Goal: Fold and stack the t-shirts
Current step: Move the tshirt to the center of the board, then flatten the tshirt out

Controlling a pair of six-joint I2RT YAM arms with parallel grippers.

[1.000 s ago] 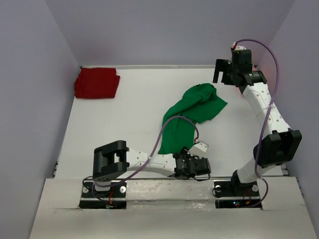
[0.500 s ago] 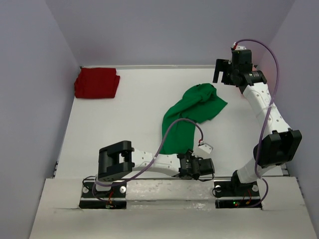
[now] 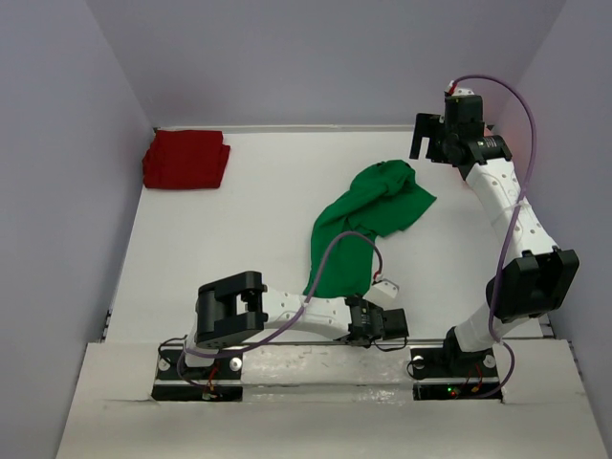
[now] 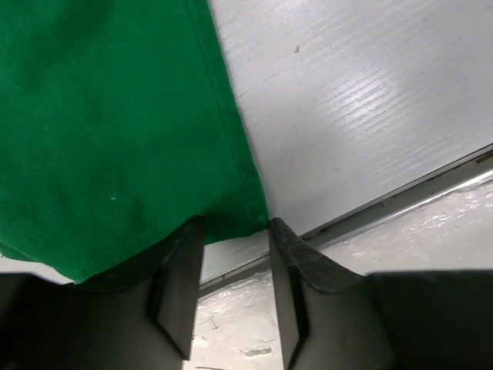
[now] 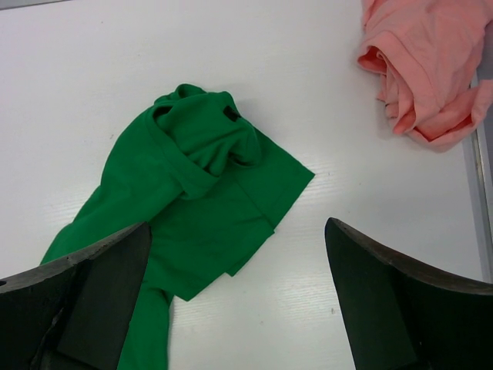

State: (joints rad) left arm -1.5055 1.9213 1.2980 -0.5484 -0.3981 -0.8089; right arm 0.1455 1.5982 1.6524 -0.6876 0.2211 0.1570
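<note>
Found the bright green cloth t-shirt [image 3: 368,215] sprawled in a long twisted strip across the middle of the white bench [image 3: 239,229], bunched at the far end and thinning toward the near edge. Noted the dark red cloth t-shirt [image 3: 185,159] folded into a rough square in the far left corner, well apart. Noted the salmon pink cloth t-shirt [image 5: 424,62] crumpled at the far right, near the green one but not touching it.

Saw the left pincer [image 4: 233,243] low at the near edge, jaws partly spread, with the green shirt's stitched corner lying flat between the tips. Looked not yet nipped. Saw the right pincer [image 5: 237,231] held high over the far right, spread wide and holding nothing, looking down on the bunched end.

Judged the step in hand to be taking hold of the near hem, to pull the green shirt out flat before any fold. Called for sliding the fingers further over the hem before closing, with only the corner between them and a shallow bite likely to slip off. Called for staying low and closing firmly, then drawing slowly. Called for the right pincer to come down on the bunched end, to open the twist rather than drag the whole heap. Risked pulling cloth over the bench's near lip.
</note>
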